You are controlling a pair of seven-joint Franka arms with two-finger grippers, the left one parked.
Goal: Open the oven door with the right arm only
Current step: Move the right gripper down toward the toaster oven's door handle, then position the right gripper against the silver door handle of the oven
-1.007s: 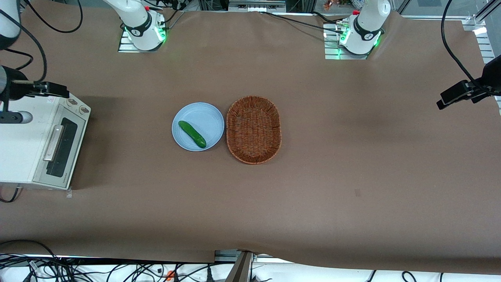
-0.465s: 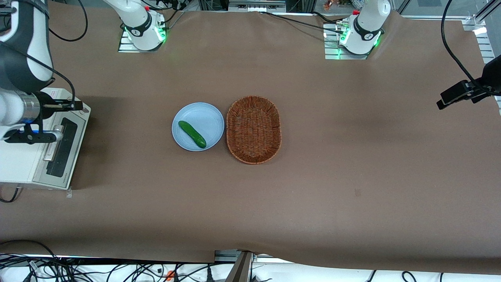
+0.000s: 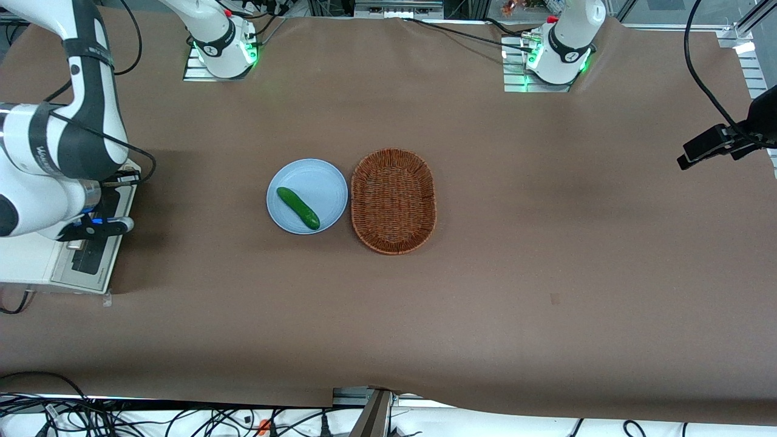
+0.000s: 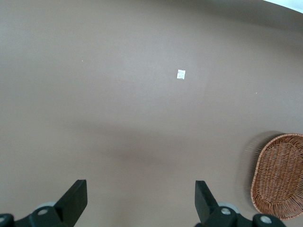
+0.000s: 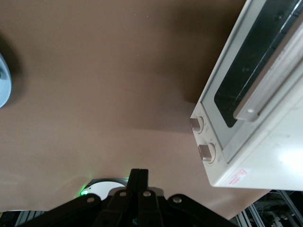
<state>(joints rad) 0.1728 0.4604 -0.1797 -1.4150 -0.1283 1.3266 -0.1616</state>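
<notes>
The cream-white oven (image 3: 27, 267) stands at the working arm's end of the table. Its oven door (image 3: 91, 260) looks closed, dark glass facing up toward the table's middle. The right arm (image 3: 57, 152) hangs over the oven and hides most of its top, the knobs and most of the bar handle. My gripper (image 3: 112, 226), with a blue light, is above the door. In the right wrist view the gripper (image 5: 138, 177) is shut and empty, apart from the oven (image 5: 265, 161); the door (image 5: 255, 71), handle (image 5: 277, 75) and two knobs (image 5: 196, 124) show.
A blue plate (image 3: 307, 195) with a green cucumber (image 3: 298, 207) lies mid-table, beside a brown wicker basket (image 3: 393, 200). The basket also shows in the left wrist view (image 4: 279, 175). Cables run along the table's near edge.
The right arm has swung in over the oven, nearer the front camera and toward the table's middle, now covering the knobs and most of the handle. The door has not moved.
</notes>
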